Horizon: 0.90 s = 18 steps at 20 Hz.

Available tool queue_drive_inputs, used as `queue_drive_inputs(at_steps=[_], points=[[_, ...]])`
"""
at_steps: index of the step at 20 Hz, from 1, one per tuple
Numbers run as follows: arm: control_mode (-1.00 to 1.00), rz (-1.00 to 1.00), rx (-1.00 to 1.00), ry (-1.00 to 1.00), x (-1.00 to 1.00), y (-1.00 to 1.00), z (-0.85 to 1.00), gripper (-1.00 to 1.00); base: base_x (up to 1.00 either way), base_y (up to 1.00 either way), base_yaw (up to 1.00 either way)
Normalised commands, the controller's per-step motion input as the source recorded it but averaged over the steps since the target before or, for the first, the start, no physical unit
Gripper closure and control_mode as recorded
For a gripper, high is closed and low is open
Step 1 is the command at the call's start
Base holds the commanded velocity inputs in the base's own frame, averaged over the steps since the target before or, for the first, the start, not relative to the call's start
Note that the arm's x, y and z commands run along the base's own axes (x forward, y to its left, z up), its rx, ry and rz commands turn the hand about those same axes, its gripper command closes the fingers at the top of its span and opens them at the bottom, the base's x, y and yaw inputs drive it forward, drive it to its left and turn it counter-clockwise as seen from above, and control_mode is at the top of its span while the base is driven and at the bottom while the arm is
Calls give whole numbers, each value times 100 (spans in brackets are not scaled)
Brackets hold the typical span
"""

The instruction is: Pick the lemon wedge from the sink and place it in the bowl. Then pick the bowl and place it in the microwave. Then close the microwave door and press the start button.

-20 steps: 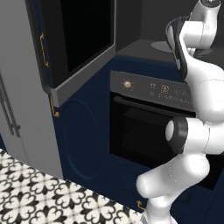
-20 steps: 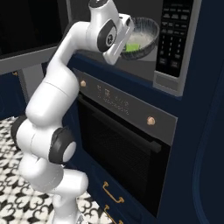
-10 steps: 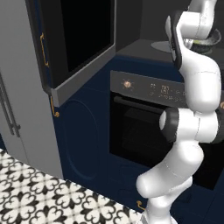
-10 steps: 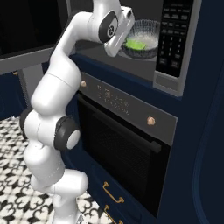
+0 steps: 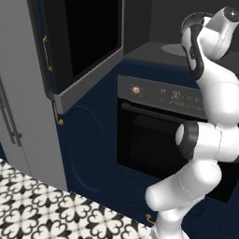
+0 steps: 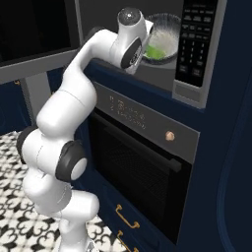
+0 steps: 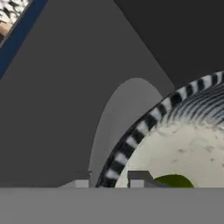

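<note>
The open microwave (image 6: 197, 34) holds the grey ribbed bowl (image 6: 166, 30) inside its dark cavity, above the pale turntable (image 5: 173, 48). The yellow-green lemon wedge (image 6: 156, 51) lies in the bowl. In the hand view my gripper (image 7: 109, 179) straddles the bowl's striped rim, one fingertip outside and one inside, open around it. There the bowl (image 7: 188, 144) shows its pale inside with the lemon wedge (image 7: 175, 180) at the bottom, and the turntable (image 7: 118, 113) lies beneath. The microwave door (image 5: 88, 42) hangs wide open to the left. The sink is out of view.
Directly below the microwave is a black oven (image 6: 138, 167) with a knob (image 6: 170, 135) and a bar handle. A grey fridge panel (image 5: 23, 93) stands at the far left, over a black-and-white tiled floor (image 5: 46, 205).
My arm has stretched up and forward, reaching the bowl with the lemon wedge in the microwave cavity. The door has not moved.
</note>
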Motion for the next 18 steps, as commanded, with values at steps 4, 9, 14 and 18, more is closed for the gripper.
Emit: queue_drive_inputs(at_steps=[4, 9, 14, 18], points=[[-100, 5, 0, -12, 5, 8, -19, -100, 0, 0, 0], [-100, 2, 0, -14, 0, 0, 0, -100, 0, 0, 0], [-100, 3, 0, -40, -18, 6, 0, -100, 0, 0, 0], [-100, 2, 2, -41, -82, 24, 0, -100, 0, 0, 0]])
